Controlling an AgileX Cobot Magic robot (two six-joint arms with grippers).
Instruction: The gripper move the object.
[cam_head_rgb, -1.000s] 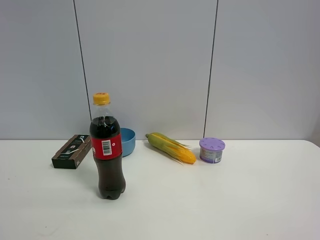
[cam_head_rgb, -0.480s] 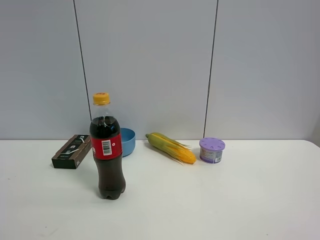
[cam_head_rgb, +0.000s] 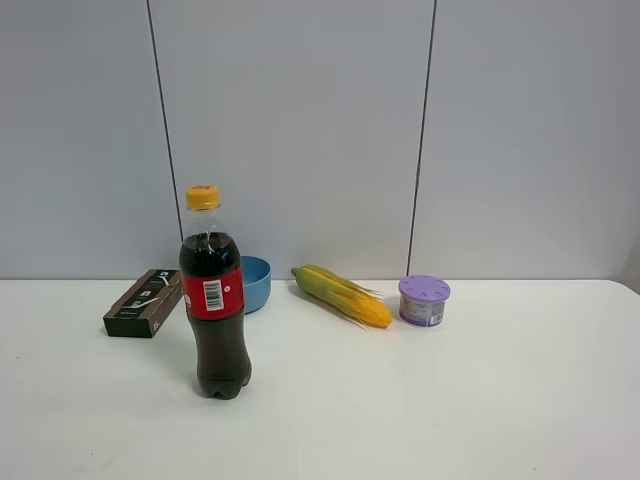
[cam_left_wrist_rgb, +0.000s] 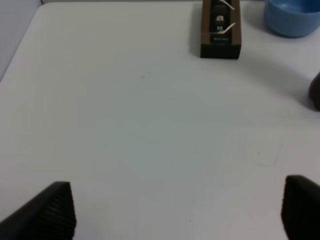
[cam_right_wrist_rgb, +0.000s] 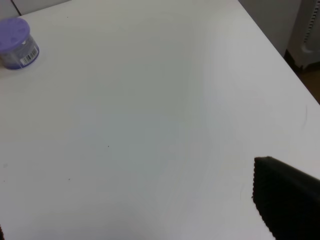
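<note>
The object, a flat dark brown-black box (cam_head_rgb: 145, 302) with white marks, lies on the white table at the back left, just left of the cola bottle. It also shows in the left wrist view (cam_left_wrist_rgb: 220, 25), well ahead of my left gripper (cam_left_wrist_rgb: 175, 210). That gripper is open and empty, with its black fingertips (cam_left_wrist_rgb: 52, 212) wide apart above bare table. My right gripper (cam_right_wrist_rgb: 145, 215) is open and empty over the table's right part, with one black fingertip (cam_right_wrist_rgb: 285, 200) in view. Neither gripper shows in the exterior view.
A cola bottle (cam_head_rgb: 213, 300) with a yellow cap stands in front of a blue bowl (cam_head_rgb: 255, 283). A yellow corn cob (cam_head_rgb: 342, 295) and a purple-lidded tub (cam_head_rgb: 424, 301) lie further right; the tub also shows in the right wrist view (cam_right_wrist_rgb: 17, 44). The table's right edge (cam_right_wrist_rgb: 280, 55) is close to the right gripper.
</note>
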